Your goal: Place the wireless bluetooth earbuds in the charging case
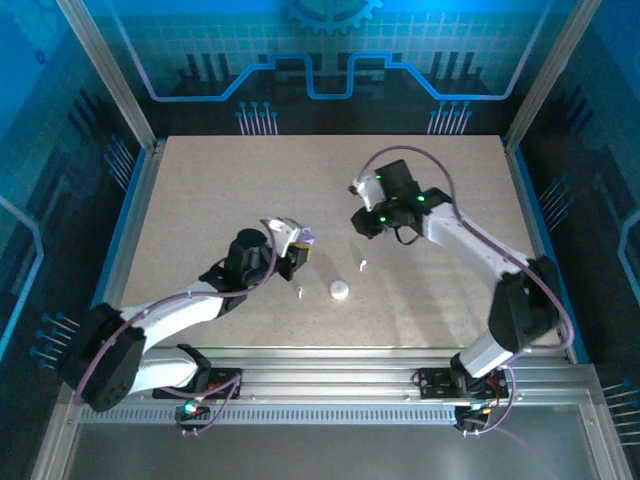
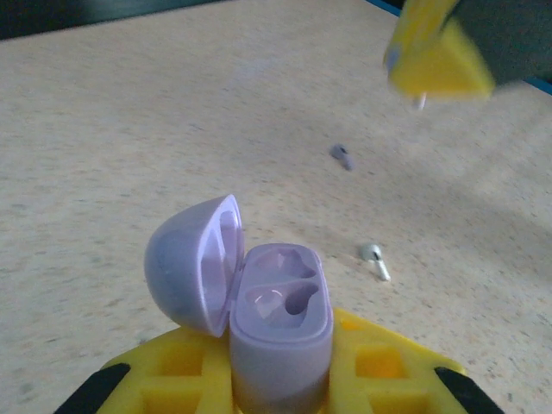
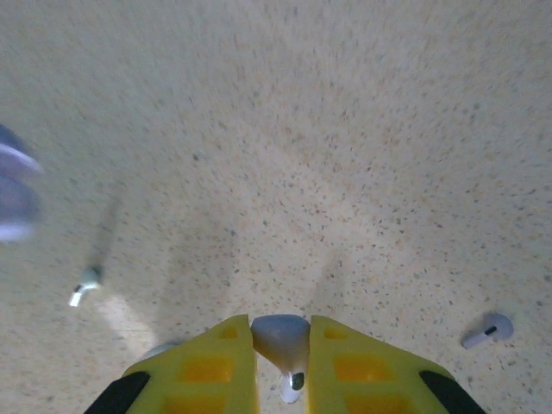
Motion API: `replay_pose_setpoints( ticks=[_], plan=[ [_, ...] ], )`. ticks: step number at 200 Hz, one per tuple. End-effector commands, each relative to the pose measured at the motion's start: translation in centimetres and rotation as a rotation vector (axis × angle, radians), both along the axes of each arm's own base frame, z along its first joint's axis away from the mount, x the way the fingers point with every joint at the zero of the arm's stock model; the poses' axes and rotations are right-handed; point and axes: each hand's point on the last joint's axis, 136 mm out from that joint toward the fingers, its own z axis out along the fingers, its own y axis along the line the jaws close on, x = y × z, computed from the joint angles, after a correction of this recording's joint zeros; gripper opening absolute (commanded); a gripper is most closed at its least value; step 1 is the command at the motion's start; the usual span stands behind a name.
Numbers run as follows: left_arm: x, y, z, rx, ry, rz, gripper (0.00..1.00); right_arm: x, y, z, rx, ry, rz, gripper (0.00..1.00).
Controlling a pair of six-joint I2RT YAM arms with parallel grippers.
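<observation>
Pinching earbud [image 3: 279, 339] in right claw [image 3: 280, 345]

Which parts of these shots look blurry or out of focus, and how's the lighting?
Left wrist view: the charging case is sharp, the right gripper at top right smeared. Right wrist view: the pinched earbud is crisp, the charging case at the left edge a blur. Top external view: blue light tints the walls; soft arm shadows fall on the table.
</observation>
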Motion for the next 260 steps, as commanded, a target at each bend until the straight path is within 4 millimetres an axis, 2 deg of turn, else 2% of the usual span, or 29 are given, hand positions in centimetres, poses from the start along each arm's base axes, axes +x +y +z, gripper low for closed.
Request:
replay_pose_setpoints(
  ticks=[1, 41, 66, 90, 130, 260],
  plan=[
    [0.3, -3.9, 3.8, -0.099, -0.143, -0.144, 0.16, -1.1, 0.9, 3.9, 0.192, -0.055, 0.029, 0.16],
    [0.0, -8.6, 5.3, -0.169, -0.216, -0.276, 0.16, -3.9, 0.6, 7.3, 0.344, -0.108, 0.105, 0.16],
    [0.1, -10.0, 6.4, -0.21, -0.256, -0.306, 0.16, -5.4, 0.5, 9.1, 0.407, -0.173, 0.162, 0.16],
    [-0.2, -10.9, 7.1, -0.225, -0.277, -0.338, 0.16, -6.4, 0.8, 10.1, 0.458, -0.21, 0.204, 0.16],
    [-0.6, -11.2, 8.1, -0.253, -0.295, -0.344, 0.16, -7.0, 1.2, 10.1, 0.495, -0.202, 0.235, 0.16],
    [-1.2, -10.9, 10.1, -0.302, -0.336, -0.334, 0.16, -6.1, 1.4, 7.8, 0.502, -0.161, 0.196, 0.16]
  ],
)
